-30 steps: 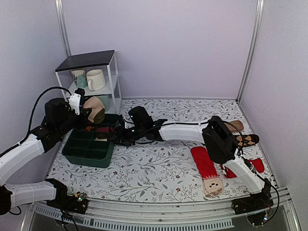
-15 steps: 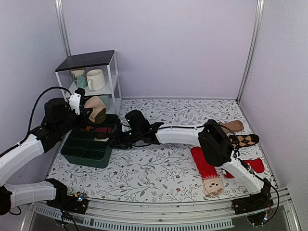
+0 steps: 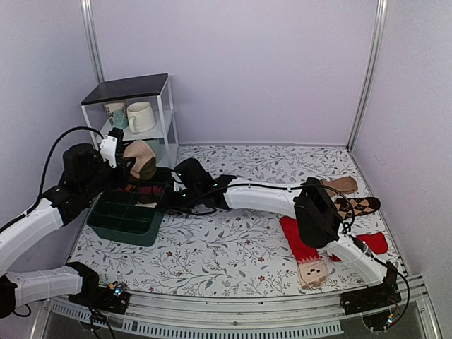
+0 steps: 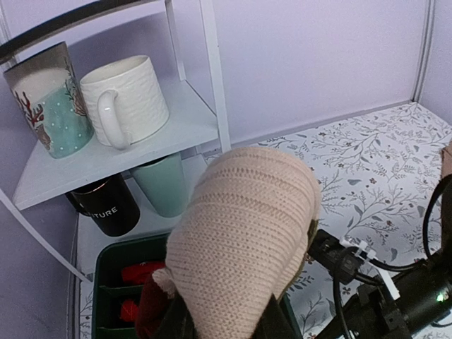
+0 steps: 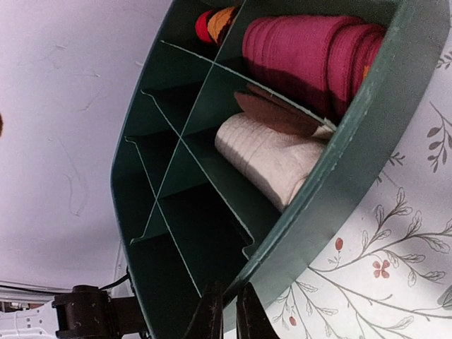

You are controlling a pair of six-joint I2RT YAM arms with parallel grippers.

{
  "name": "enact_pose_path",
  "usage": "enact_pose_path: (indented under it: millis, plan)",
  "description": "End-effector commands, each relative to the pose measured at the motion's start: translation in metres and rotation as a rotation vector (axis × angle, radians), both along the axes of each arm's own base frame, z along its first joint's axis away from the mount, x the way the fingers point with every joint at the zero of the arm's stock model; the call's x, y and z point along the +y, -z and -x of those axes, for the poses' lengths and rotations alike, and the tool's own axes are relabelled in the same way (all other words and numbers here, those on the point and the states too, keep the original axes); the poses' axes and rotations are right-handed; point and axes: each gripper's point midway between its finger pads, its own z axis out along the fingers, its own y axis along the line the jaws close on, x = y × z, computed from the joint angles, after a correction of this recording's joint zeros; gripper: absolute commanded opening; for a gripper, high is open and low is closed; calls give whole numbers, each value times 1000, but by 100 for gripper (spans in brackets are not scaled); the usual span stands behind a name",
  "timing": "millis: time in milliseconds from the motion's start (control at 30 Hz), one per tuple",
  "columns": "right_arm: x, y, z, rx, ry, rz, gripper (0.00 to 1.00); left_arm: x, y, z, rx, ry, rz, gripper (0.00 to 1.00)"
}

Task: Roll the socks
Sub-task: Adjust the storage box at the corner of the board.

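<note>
Beige ribbed knit makes up the rolled sock (image 4: pixel 247 240), which the left gripper (image 3: pixel 129 169) clamps from below and holds over the far part of the green tray (image 3: pixel 127 226), presumably so it can be lowered into a free compartment. The right gripper (image 5: pixel 226 314) reaches across the table with its fingers pinched together on the tray's right wall, most likely to stop the light tray from sliding. Inside, a magenta roll (image 5: pixel 311 49) and a cream roll (image 5: pixel 268 159) already fill compartments against that wall, while most of those further left look empty. On the right of the table, a red sock (image 3: pixel 302 244), an argyle sock (image 3: pixel 360 205) and a tan sock (image 3: pixel 344 185) lie flat, not yet rolled.
</note>
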Motion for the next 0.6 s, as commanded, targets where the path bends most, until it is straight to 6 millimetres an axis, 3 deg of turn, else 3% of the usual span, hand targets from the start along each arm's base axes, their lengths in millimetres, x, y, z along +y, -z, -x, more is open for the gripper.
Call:
enact_pose_path:
  millis: [0, 233, 400, 567]
  plan:
    - [-20, 21, 2, -160, 48, 183, 3, 5, -7, 0, -23, -42, 24, 0]
    - [-27, -21, -5, -272, 110, 169, 29, 10, -2, -2, -7, -76, 24, 0]
    - [-17, -32, 5, -300, 96, 162, 39, 12, 8, -2, 27, -101, 21, 0]
    - [-6, -44, 9, -309, 88, 117, 39, 17, 16, 1, 45, -143, 15, 0]
